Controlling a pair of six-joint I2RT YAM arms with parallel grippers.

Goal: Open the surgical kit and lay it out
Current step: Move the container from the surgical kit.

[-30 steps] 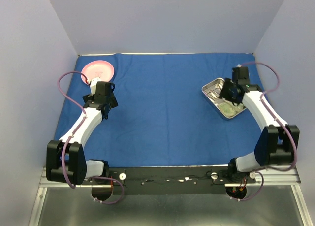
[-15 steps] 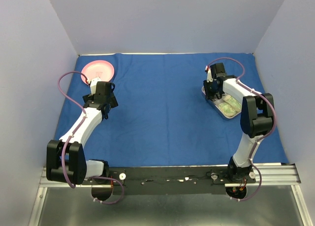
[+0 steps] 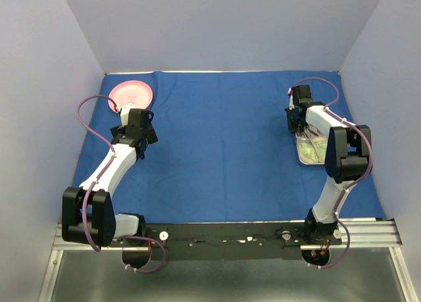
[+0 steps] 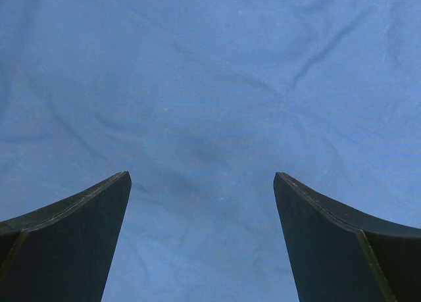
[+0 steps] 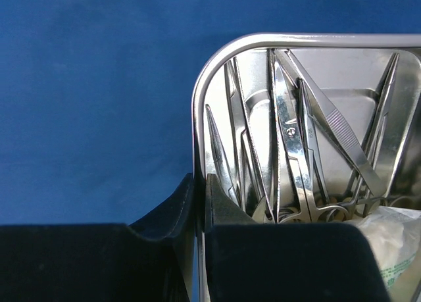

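Right fingers [image 5: 164,213] clamp the tray [image 5: 195,111] rim, its long axis near-to-far; left fingers [image 4: 72,236] spread.

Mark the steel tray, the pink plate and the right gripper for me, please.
Small rectangular steel tray [image 5: 196,121]: right wrist view, on its left rim.
Round pink plate [image 3: 130,93]: top external view, on its middle.
Right gripper [image 5: 200,187]: right wrist view, midway between fingertips clamped on the tray's rim.

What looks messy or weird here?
The silver tools lie jumbled and crossing in the steel tray, with a packet beside them. The right gripper pinches the tray's rim. A pink plate sits on the blue cloth's far-left corner.
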